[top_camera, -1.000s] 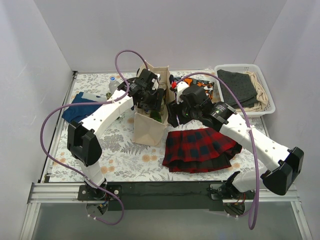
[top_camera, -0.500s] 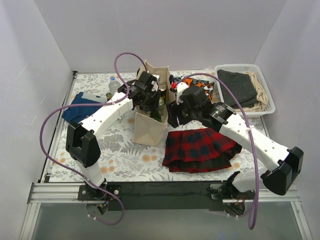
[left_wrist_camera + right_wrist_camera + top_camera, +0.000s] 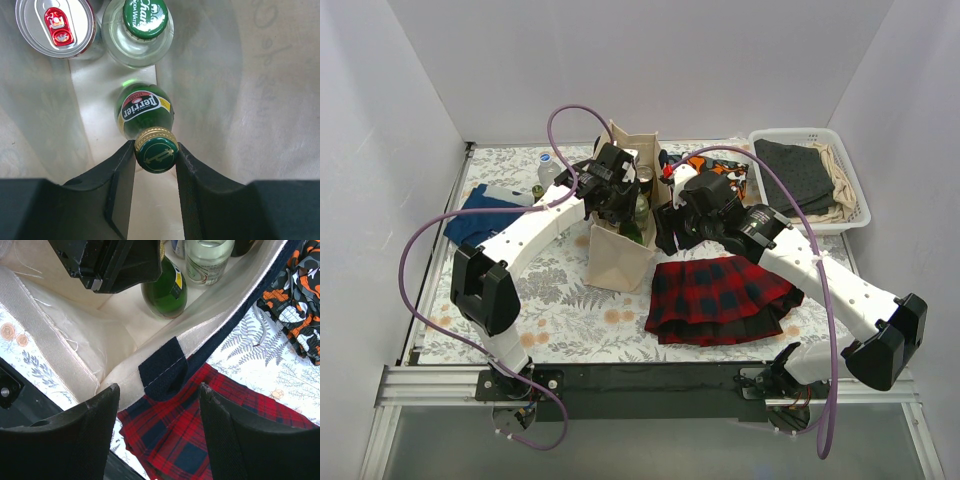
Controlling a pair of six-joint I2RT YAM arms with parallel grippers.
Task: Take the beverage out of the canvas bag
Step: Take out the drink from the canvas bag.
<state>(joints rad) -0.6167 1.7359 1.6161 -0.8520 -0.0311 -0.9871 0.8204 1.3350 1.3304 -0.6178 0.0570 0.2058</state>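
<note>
1. Only the left wrist view looks straight down into the canvas bag (image 3: 260, 100). There the left tool (image 3: 155, 152) has closed on the gold-rimmed cap of the green bottle (image 3: 145, 112), one finger pressed against each side. The bottle stands upright on the bag's floor.
2. Past it in that view stand a clear bottle (image 3: 139, 30) with a green cap and a silver can (image 3: 55, 25) with a red tab.
3. From the top view we cannot see the grip, because the left wrist covers the bag's mouth.
4. The right wrist view shows the right tool (image 3: 157, 387) spread wide and holding nothing. It is over the bag's rim, where the navy handle (image 3: 162, 370) is sewn on.
5. The bag stands on the floral counter (image 3: 560, 290), with a red plaid skirt (image 3: 720, 295) just beside it. An orange-and-black cloth (image 3: 295, 305) lies near. The white basket (image 3: 810, 135) sits well apart at the far right.
6. The bag is cream, boxy and taller than the bottles.
</note>
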